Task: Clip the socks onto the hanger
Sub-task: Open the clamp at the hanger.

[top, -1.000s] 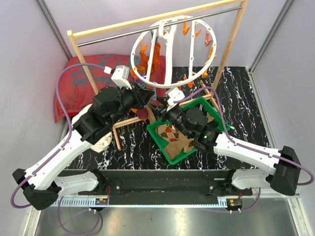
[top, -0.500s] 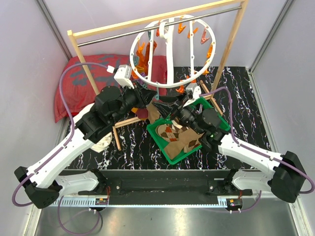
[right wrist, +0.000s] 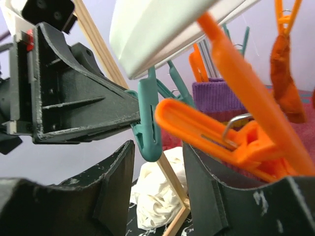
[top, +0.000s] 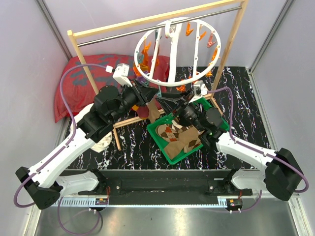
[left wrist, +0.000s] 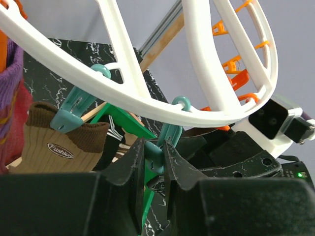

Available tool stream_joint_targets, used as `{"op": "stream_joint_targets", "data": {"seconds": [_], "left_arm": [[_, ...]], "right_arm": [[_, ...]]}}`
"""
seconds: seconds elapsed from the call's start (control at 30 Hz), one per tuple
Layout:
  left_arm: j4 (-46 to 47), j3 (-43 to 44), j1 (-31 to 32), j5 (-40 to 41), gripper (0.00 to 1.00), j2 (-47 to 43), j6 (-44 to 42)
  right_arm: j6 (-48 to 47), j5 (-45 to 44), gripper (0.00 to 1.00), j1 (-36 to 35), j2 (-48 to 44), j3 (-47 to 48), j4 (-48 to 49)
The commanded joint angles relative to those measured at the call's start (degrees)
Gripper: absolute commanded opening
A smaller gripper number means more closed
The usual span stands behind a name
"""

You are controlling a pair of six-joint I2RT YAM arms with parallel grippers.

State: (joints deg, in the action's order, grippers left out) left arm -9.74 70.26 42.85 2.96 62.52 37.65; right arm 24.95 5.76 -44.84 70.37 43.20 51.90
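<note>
**Hanger** (left wrist: 147, 96): white ring hung from the rack bar. Compared with a second ago, it has swung to the right and lies flatter in the top view. The right arm has drawn in under its near rim. You can read this as both arms lining up on one clip, not as a sock going on yet.

**Left gripper** (left wrist: 154, 156): fingers pinched tight on the tail of a teal clip (left wrist: 171, 129) that hangs from the near rim. That squeeze probably spreads the clip's mouth, though the mouth is hidden here.

**Right gripper** (right wrist: 158, 152): jaws about half apart, one on either side of that same clip and not touching it. You see nothing held between them in the wrist view.

**Socks already hung:**
- brown sock (left wrist: 59, 147), in the neighbouring teal clip
- purple sock (right wrist: 216, 101), further round the ring
- orange sock (right wrist: 284, 69), further round the ring

**Container:** green tray (top: 172, 158), on the table below the ring, by the right arm. It holds an argyle sock (top: 171, 133) with more brown-tan fabric beside it, loose and unclipped. The count is uncertain.

**Judgement:** you still have to bring a sock up to the held clip.
</note>
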Motion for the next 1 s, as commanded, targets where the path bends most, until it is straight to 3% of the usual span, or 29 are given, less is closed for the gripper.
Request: {"op": "stream_joint_targets", "data": {"seconds": [0.0, 0.37, 0.6, 0.67, 0.7, 0.77, 0.97], "left_arm": [[6.5, -0.6, -0.9, -2.7, 0.14, 0.1, 3.2], [8.2, -1.0, -1.6, -4.9, 0.14, 0.1, 4.6], [9.1, -1.3, -1.8, -5.9, 0.14, 0.2, 5.0], [9.2, -1.4, -2.0, -6.0, 0.15, 0.1, 5.0], [9.1, -1.5, -2.1, -6.1, 0.17, 0.1, 4.9], [8.6, -1.4, -2.2, -6.0, 0.29, -0.2, 4.6], [4.5, 0.5, -2.2, -4.1, 0.62, -1.6, 1.6]], "right_arm": [[4.4, 2.4, 0.52, 1.5, 0.3, 0.1, 6.7], [10.7, 7.6, 0.46, 4.5, 4.3, 0.7, 13.3], [12.1, 10.8, 0.29, 4.8, 5.1, 1.3, 14.6], [12.1, 11.2, 0.18, 4.8, 4.8, 1.1, 14.6], [11.9, 11.2, 0.09, 4.8, 4.6, 1.0, 14.4], [11.2, 11.6, 0.01, 4.9, 4.3, 1.1, 13.8], [8.5, 11.5, 0.0, 4.8, 4.1, 1.4, 11.0]]}}
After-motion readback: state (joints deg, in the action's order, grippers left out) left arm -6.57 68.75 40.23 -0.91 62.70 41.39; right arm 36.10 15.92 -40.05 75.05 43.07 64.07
